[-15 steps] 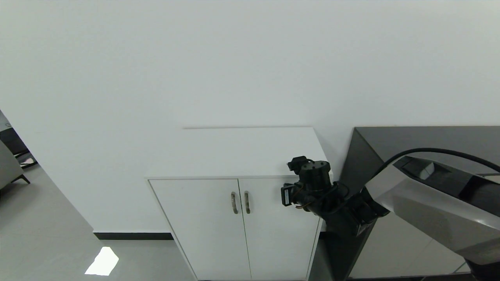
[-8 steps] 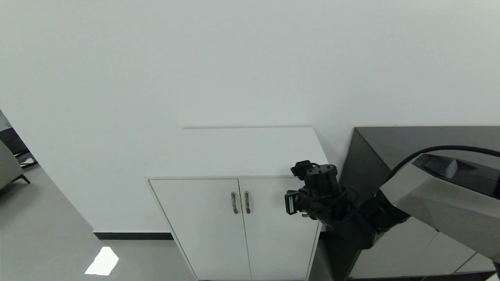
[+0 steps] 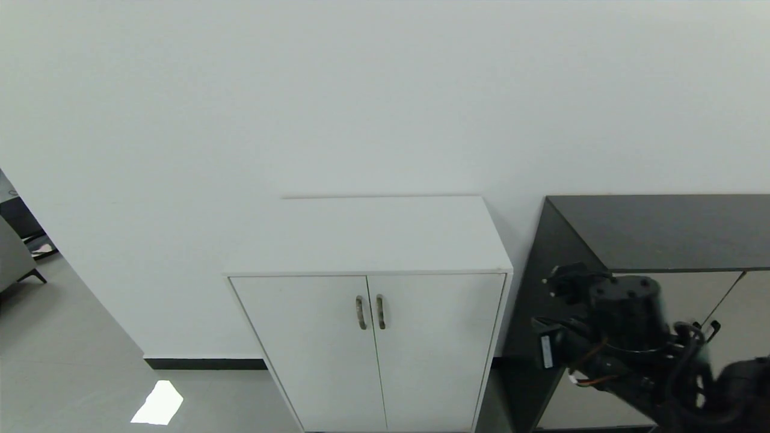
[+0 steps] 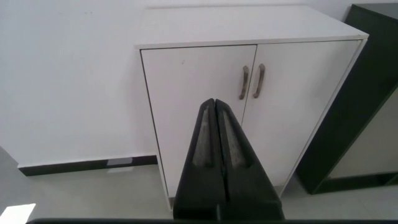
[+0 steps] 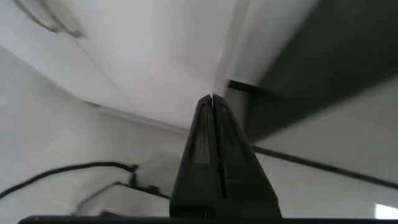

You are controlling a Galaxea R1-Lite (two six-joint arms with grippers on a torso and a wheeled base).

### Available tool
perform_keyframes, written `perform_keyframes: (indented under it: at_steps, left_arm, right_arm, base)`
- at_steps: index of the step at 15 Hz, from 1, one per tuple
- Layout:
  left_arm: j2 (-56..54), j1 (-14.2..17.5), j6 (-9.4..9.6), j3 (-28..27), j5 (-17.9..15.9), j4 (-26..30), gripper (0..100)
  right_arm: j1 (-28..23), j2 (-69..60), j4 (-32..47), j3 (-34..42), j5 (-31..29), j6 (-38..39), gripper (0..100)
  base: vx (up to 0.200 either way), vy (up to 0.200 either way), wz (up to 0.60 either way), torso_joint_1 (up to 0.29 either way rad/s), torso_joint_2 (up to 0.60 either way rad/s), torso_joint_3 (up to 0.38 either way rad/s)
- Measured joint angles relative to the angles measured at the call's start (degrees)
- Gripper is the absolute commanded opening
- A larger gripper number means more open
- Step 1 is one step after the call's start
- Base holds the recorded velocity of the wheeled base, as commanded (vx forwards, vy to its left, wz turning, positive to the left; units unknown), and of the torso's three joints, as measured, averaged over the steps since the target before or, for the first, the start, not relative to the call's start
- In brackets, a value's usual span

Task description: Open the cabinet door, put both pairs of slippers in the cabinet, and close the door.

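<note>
A white cabinet (image 3: pixel 373 240) stands against the wall with both doors closed and two slim handles (image 3: pixel 370 312) side by side at the middle seam. My right arm's wrist (image 3: pixel 622 337) hangs off to the right of the cabinet, in front of the dark unit. In the right wrist view my right gripper (image 5: pixel 213 99) is shut on nothing, aimed at the lower corner where the white cabinet (image 5: pixel 155 56) meets the dark unit (image 5: pixel 323 62). The left gripper (image 4: pixel 215 102) is shut and empty, well back from the cabinet (image 4: pixel 199 74), below its handles (image 4: pixel 251 81).
A black unit (image 3: pixel 656 228) with light grey doors stands close against the cabinet's right side. Grey floor (image 3: pixel 60 373) spreads to the left, with a chair (image 3: pixel 12 258) at the far left edge. A cable (image 5: pixel 68 171) lies on the floor below the right gripper.
My right arm has drawn away from the cabinet's right door, moving right and slightly up until it is in front of the dark unit. The doors have stayed closed.
</note>
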Motion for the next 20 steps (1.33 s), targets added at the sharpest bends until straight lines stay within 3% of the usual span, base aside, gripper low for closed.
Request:
perform_keyframes:
  at_steps: [4,8,13,15,20]
  left_arm:
    - [0.0,0.0,0.07,0.0,0.1,0.0,0]
    - [0.0,0.0,-0.04,0.0,0.9,0.0,0]
    - [0.0,0.0,-0.46,0.0,1.7,0.0,0]
    - [0.0,0.0,-0.45,0.0,1.7,0.0,0]
    - [0.0,0.0,-0.38,0.0,1.6,0.0,0]
  right_arm:
    - [-9.6,-19.8,1.5,16.0,0.3,-7.8,0]
    - [-15.7,-38.5,11.6,24.9,5.6,-10.8,0]
    - [-23.1,-60.2,33.8,27.1,19.9,-16.5,0]
    - [-25.4,-67.0,40.7,27.3,21.3,-16.3,0]
    - [-26.4,-78.8,46.8,27.4,22.3,-8.2,0]
  base:
    - [0.0,0.0,0.0,0.0,0.0,0.0]
    - [0.0,0.0,0.0,0.0,0.0,0.0]
    - [0.0,0.0,0.0,0.0,0.0,0.0]
    - [0.0,0.0,0.0,0.0,0.0,0.0]
    - [0.0,0.0,0.0,0.0,0.0,0.0]
